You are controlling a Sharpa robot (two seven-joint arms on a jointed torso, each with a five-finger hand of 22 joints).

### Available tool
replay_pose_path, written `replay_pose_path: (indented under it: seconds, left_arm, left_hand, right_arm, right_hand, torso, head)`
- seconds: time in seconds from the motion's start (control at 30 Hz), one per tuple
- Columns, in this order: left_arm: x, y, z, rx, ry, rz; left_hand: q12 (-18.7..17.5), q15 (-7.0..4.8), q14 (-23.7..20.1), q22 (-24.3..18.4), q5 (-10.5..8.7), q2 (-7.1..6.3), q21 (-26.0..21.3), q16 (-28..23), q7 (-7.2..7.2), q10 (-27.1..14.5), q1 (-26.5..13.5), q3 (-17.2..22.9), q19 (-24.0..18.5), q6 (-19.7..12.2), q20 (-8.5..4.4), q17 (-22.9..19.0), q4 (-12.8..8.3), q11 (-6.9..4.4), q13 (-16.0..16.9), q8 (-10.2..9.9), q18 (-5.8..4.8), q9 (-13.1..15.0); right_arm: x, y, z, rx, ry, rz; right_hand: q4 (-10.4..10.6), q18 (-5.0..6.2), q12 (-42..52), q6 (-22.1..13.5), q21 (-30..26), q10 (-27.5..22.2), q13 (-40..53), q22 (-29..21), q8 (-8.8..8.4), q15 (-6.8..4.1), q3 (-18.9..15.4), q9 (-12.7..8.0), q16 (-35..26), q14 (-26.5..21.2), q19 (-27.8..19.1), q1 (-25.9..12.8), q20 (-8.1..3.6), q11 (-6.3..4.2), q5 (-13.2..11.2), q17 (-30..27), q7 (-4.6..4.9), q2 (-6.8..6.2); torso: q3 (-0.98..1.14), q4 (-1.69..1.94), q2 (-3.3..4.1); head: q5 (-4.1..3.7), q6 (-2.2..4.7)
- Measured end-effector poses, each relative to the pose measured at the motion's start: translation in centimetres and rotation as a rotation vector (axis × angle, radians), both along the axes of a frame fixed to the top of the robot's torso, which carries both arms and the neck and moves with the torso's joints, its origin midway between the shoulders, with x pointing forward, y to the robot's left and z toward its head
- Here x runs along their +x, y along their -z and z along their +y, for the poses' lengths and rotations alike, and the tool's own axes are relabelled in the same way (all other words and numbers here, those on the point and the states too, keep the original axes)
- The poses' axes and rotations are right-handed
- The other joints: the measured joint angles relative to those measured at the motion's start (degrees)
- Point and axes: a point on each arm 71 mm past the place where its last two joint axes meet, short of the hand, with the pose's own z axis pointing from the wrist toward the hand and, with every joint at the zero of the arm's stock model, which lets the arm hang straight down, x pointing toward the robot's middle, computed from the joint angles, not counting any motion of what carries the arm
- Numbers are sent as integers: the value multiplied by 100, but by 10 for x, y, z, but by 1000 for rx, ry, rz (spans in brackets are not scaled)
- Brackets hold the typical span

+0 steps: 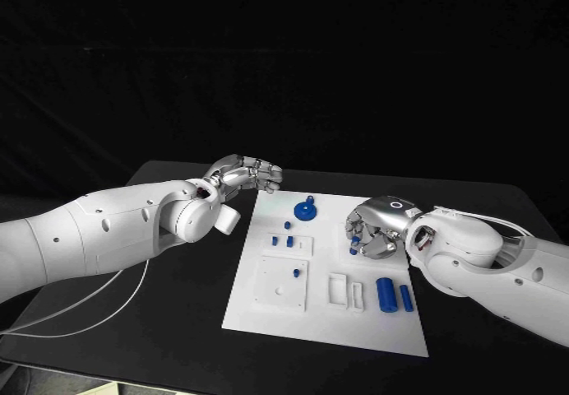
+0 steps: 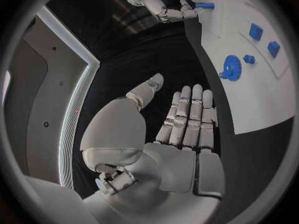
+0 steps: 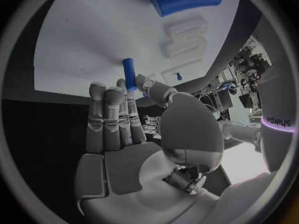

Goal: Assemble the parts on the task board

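**Blue peg pinched over the white task board**

Task board (image 1: 267, 309), a flat white rectangular plate, lies in the middle of the black table (image 1: 166, 346), its long sides running from the near edge toward the far edge. A round blue gear-like part (image 1: 305, 211) sits near the board's far edge, with small blue pieces (image 1: 282, 241) just nearer than it. Two blue cylindrical parts (image 1: 392, 295) lie side by side near the board's right edge, beside white raised blocks (image 1: 346, 291).

The right hand (image 1: 373, 230) hovers over the board's right edge and pinches a short blue cylindrical peg (image 3: 129, 72) between thumb and fingertips; whether the peg's tip touches the board is hard to tell.

The left hand (image 1: 243, 175) hangs just beyond the board's far left corner, holding nothing. In the left wrist view its fingers (image 2: 190, 117) are straight and close together, the thumb apart.
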Motion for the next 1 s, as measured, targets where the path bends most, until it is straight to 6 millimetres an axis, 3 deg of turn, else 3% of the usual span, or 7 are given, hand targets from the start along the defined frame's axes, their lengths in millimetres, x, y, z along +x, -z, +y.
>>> replay_pose_path:
  seconds: [0.1,0.37,1.0]
  left_arm:
    - [0,0,0,0,-1,0]
    - [1,0,1,1,-2,-1]
    - [1,0,-4,-1,5,-2]
  left_hand:
    - [0,0,0,-1,0,0,0,0,0,0,0,0,0,0,0,0,0,0,0,0,43,0]
    - [0,0,0,0,0,0,0,0,0,0,0,0,0,0,0,5,0,0,-5,-1,42,-5]
    - [0,0,0,8,0,0,0,0,0,0,0,0,0,0,0,9,0,0,-11,19,34,-4]
  right_arm:
    - [-1,-5,1,17,-3,-22]
    - [-8,-17,10,72,-33,-72]
    - [-54,-22,95,222,-269,-46]
  right_hand:
    - [4,-4,8,3,0,2,3,1,3,-20,4,160,0,20,16,32,1,-1,-17,4,-3,-15]
    - [58,-7,51,20,21,9,52,17,27,-38,57,245,28,40,69,86,-12,-8,-35,22,-20,-56]
    - [73,-9,64,18,50,9,93,25,35,-44,72,297,33,70,79,97,-19,-8,-15,35,-20,-67]
  torso:
    - [0,-2,-1]
    - [2,-8,-1]
    - [-4,-1,0]
  head:
    - [1,3]
    - [2,6]
    - [134,-40]
